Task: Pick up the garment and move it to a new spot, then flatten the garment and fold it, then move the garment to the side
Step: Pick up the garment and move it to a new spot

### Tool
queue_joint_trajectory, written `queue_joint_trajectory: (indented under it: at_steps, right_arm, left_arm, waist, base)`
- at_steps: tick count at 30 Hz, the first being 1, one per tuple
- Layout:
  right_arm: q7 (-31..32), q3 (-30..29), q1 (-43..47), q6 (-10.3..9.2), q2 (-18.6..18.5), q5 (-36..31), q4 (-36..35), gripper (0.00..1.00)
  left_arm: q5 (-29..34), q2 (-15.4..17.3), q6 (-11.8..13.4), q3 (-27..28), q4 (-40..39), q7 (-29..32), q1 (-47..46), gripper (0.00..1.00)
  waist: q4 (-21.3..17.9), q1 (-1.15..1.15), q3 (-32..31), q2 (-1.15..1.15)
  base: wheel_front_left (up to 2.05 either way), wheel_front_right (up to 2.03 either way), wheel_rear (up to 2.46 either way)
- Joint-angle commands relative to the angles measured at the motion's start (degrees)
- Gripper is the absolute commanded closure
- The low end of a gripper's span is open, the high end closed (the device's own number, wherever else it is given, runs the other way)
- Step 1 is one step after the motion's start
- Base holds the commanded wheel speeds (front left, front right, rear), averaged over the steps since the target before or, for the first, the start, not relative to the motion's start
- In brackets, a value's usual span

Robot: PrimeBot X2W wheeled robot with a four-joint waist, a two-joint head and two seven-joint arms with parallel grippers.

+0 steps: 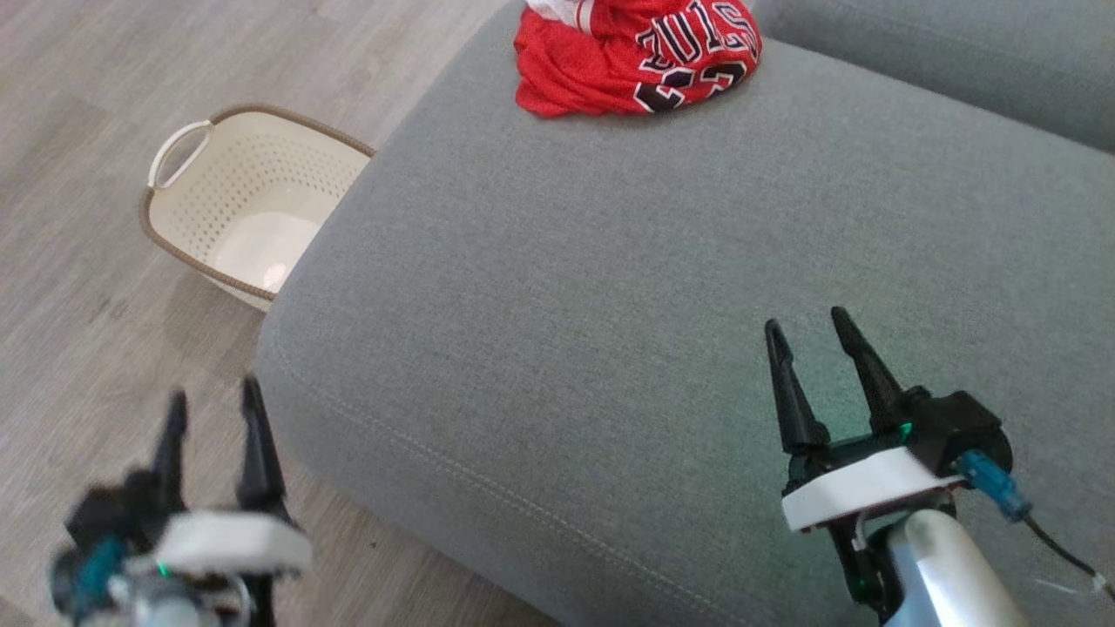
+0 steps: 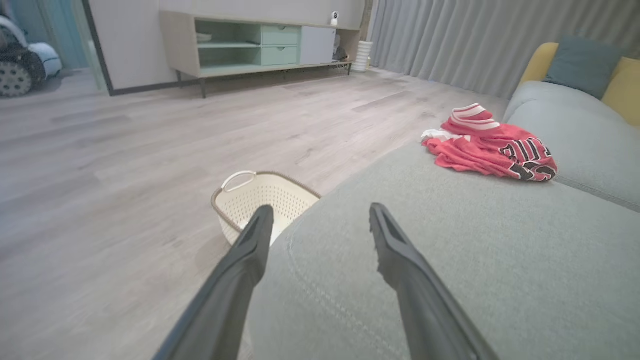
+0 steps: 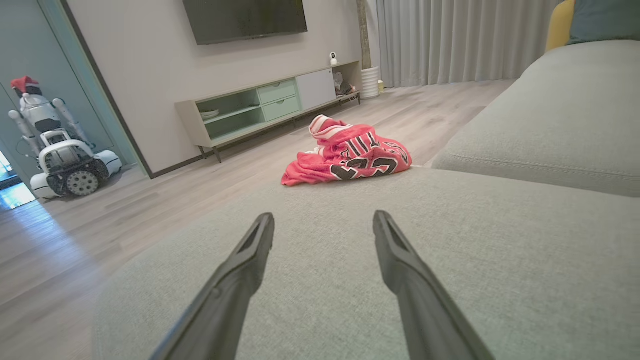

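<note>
two tools, both released, gripping nothing. left tool (image 1: 215, 389) hangs over the pale wood floor (image 1: 78, 104) just off the grey fabric sofa seat (image 1: 566, 305); right tool (image 1: 806, 319) hangs over the seat. red mesh jersey with black lettering (image 1: 610, 65) lies crumpled at the seat's far edge, well apart from both tools. cream perforated plastic basket (image 1: 261, 165) sits on the floor beside the seat.

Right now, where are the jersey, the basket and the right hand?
Jersey (image 1: 640, 61): head view, middle of the crumpled cloth, at the lettering.
Basket (image 1: 261, 170): head view, perforated inner wall.
Right hand (image 1: 807, 320): head view, midway between its open fingertips.
</note>
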Motion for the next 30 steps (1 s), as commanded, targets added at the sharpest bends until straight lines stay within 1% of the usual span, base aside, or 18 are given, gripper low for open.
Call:
queue_joint_trajectory:
  at_steps: [1,5,9,13,16,18,23,26,30]
  right_arm:
    - [0.18,1.06,-1.80,0.37,0.08,-0.50,-2.36,0.00]
    - [1.07,-0.12,-2.77,0.37,0.08,-2.41,-4.70,0.00]
    - [2.03,-1.02,-4.49,0.37,0.08,-4.41,-7.54,0.00]
    - [2.92,-1.54,-6.57,0.37,0.08,-6.08,-10.88,0.00]
    - [3.54,-1.48,-7.41,0.37,0.08,-6.88,-13.89,0.00]
    - [3.89,-1.40,-7.74,0.37,0.08,-7.28,-15.72,0.00]
    - [4.80,-1.43,-7.01,0.37,0.08,-8.18,-19.72,0.00]
    - [5.32,-1.78,-6.33,0.37,0.08,-8.87,-22.23,0.00]
    - [6.13,-2.05,-5.49,0.37,0.08,-9.71,-25.65,0.00]
  left_arm:
    - [0.65,1.64,-0.25,2.32,-1.96,-0.45,-4.77,0.00]
    - [2.14,5.08,-1.87,3.03,-1.28,-0.45,-13.30,0.00]
    - [3.48,9.04,-3.53,3.03,1.74,-0.24,-24.07,0.00]
    - [5.52,13.74,-5.84,1.89,7.59,1.35,-36.38,0.00]
    - [6.45,16.25,-7.59,0.79,13.12,2.92,-45.30,0.00]
    - [6.28,17.38,-8.69,0.30,16.97,3.84,-50.79,0.00]
    - [4.59,18.70,-11.19,-2.18,27.64,5.95,-61.32,0.00]
    - [2.32,18.22,-11.89,-3.95,34.45,8.52,-65.31,0.00]
    - [-1.70,17.76,-12.17,-5.59,42.59,12.56,-68.49,0.00]
  waist:
    - [-0.87,0.00,0.91,0.00]
    - [-4.80,0.00,4.41,0.00]
    - [-9.47,0.00,8.26,0.00]
    - [-14.22,0.00,12.31,0.00]
    - [-17.77,0.00,15.24,0.00]
    - [-19.85,0.00,17.09,0.00]
    - [-23.75,0.00,21.13,0.00]
    - [-24.93,0.00,23.13,0.00]
    - [-25.75,0.00,25.12,0.00]
  base:
    - [0.00,0.00,0.00]
    - [0.00,0.00,0.00]
    - [0.00,0.00,0.00]
    - [0.00,0.00,0.00]
    - [0.00,0.00,0.00]
    - [0.00,0.00,0.00]
    - [0.00,0.00,0.00]
    - [0.00,0.00,0.00]
    - [0.00,0.00,0.00]
